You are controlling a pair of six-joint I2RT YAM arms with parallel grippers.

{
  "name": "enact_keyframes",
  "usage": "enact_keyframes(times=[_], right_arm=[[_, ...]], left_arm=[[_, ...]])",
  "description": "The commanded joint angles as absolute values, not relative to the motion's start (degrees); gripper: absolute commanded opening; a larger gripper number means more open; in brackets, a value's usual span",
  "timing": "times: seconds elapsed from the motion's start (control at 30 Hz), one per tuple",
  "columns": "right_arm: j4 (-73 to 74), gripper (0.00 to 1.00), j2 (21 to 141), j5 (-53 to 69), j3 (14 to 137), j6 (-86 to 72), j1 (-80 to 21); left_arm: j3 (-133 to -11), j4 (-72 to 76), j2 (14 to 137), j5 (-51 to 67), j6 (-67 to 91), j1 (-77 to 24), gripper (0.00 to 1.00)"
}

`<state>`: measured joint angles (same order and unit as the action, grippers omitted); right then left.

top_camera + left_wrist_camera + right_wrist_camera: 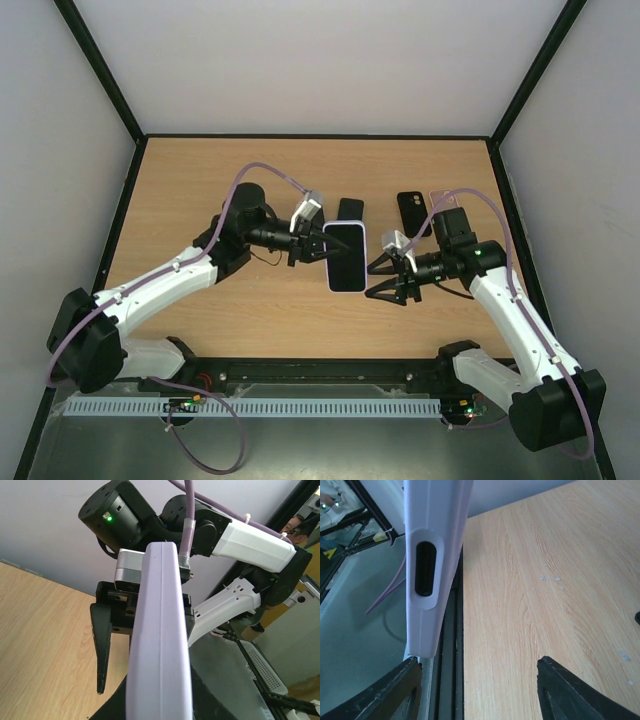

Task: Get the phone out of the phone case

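Two dark objects (350,208) (411,212) top-view only; left gripper (324,250) pinches phone case (160,640), right gripper (368,284) spread.

one cased phone (346,257), two black handsets (350,208) (412,212), two arms (160,285) (515,310)

A wooden table (200,190) sits in a booth with white walls (300,60) and black corner posts (100,70). Toward the back lie two flat dark pieces, near each other but apart: a plain black slab (350,208) and, to its right, a black case (411,213) with small holes near its top. A grey slotted strip (300,407) runs along the near edge.
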<state>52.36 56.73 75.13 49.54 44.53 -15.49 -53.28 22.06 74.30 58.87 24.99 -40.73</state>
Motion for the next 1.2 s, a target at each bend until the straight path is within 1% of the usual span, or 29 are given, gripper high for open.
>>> enact_keyframes(times=[0.0, 0.07, 0.17, 0.3, 0.4, 0.53, 0.77, 0.97, 1.1, 1.17], right_arm=[[57.55, 0.62, 56.25, 78.30, 49.93, 51.95, -16.12], [62.50, 0.59, 56.25, 78.65, 50.61, 58.26, -16.45], [64.42, 0.52, 56.29, 78.78, 51.15, 59.79, -16.94], [66.96, 0.50, 56.27, 79.89, 51.57, 62.03, -17.15], [66.54, 0.47, 55.98, 80.62, 51.67, 61.34, -17.26], [62.98, 0.47, 55.90, 80.68, 51.74, 56.07, -17.26], [61.82, 0.41, 55.90, 80.60, 52.13, 54.40, -17.23], [61.83, 0.30, 55.68, 79.18, 52.21, 55.21, -17.29], [62.62, 0.23, 55.72, 77.52, 52.21, 57.66, -17.37], [63.23, 0.19, 55.72, 76.25, 52.44, 59.41, -17.32]], left_arm=[[-53.69, 28.47, 73.42, 60.04, 26.89, -41.51, 0.03], [-53.82, 28.84, 73.84, 61.04, 26.99, -41.80, 0.03], [-54.07, 29.46, 74.52, 62.61, 26.70, -42.63, 0.03], [-54.78, 27.91, 74.72, 62.72, 25.16, -43.22, 0.03], [-55.04, 27.60, 75.04, 62.47, 24.76, -43.46, 0.03], [-55.67, 27.36, 75.85, 62.56, 24.70, -43.91, 0.03], [-56.72, 25.28, 76.59, 62.54, 23.45, -44.73, 0.03], [-56.95, 25.33, 76.83, 63.92, 23.56, -44.96, 0.03], [-56.82, 28.95, 77.22, 65.95, 27.35, -45.17, 0.03], [-56.89, 30.37, 77.71, 67.52, 29.22, -45.37, 0.03]])
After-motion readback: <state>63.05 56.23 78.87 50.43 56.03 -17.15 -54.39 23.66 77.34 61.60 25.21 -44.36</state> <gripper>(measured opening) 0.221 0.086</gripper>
